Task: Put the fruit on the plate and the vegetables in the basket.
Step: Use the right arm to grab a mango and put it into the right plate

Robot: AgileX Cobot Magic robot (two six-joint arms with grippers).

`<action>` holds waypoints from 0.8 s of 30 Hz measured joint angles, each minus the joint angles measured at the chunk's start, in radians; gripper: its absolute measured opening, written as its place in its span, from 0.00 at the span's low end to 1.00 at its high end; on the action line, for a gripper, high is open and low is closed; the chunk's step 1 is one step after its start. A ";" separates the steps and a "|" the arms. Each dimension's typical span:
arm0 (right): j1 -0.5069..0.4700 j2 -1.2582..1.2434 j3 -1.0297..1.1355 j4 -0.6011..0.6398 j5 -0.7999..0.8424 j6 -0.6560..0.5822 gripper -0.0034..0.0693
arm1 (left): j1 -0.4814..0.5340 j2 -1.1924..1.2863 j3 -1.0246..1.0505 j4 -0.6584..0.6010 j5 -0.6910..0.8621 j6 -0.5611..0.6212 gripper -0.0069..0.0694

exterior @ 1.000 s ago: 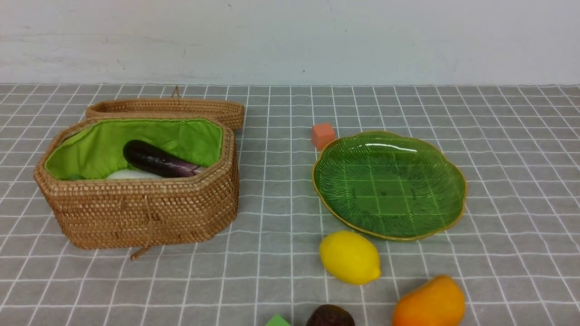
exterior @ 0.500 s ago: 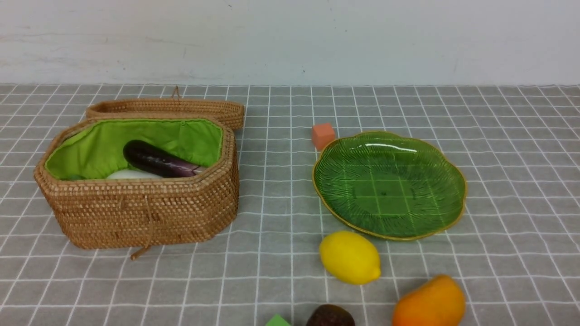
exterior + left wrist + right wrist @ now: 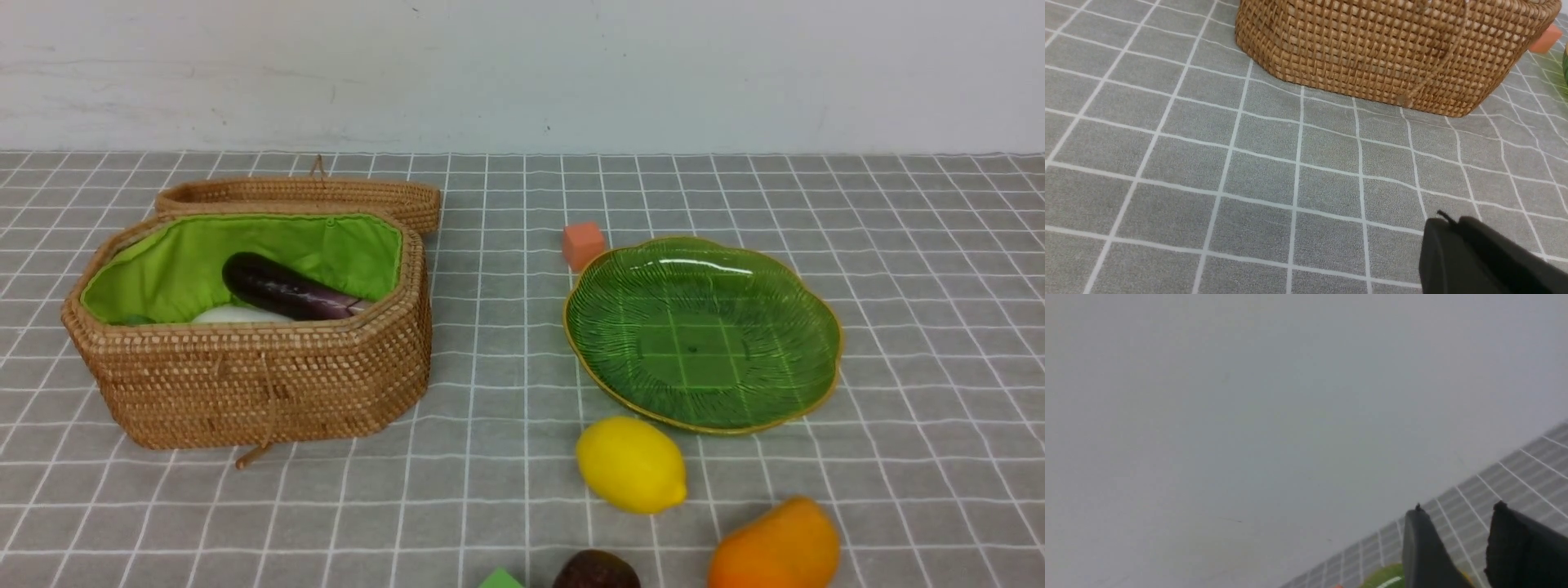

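The wicker basket [image 3: 245,376] stands open at the left, its green lining showing. In it lie a dark purple eggplant [image 3: 282,290] and a white vegetable [image 3: 233,314]. To the right, the green plate [image 3: 702,343] holds nothing. A yellow lemon [image 3: 630,464], an orange mango [image 3: 774,547] and a small maroon fruit [image 3: 596,572] lie on the cloth in front of it. Neither arm shows in the front view. My left gripper [image 3: 1447,220] is shut and empty, low over the cloth short of the basket [image 3: 1384,53]. My right gripper [image 3: 1458,507] is open and empty, raised and aimed at the wall.
A small orange cube [image 3: 583,243] sits at the plate's far left edge. A green block [image 3: 500,580] peeks in at the front edge, beside the maroon fruit. The basket's lid [image 3: 302,194] lies behind the basket. A grey checked cloth covers the table.
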State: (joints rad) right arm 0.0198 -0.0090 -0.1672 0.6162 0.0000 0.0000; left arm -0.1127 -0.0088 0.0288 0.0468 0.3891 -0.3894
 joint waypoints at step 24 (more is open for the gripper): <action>0.145 0.844 -0.556 -0.152 0.857 -0.134 0.51 | 0.000 0.000 0.000 0.002 0.000 0.000 0.13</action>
State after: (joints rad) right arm 0.1649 0.8352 -0.7227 0.4647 0.8574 -0.1339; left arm -0.1127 -0.0088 0.0288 0.0488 0.3891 -0.3894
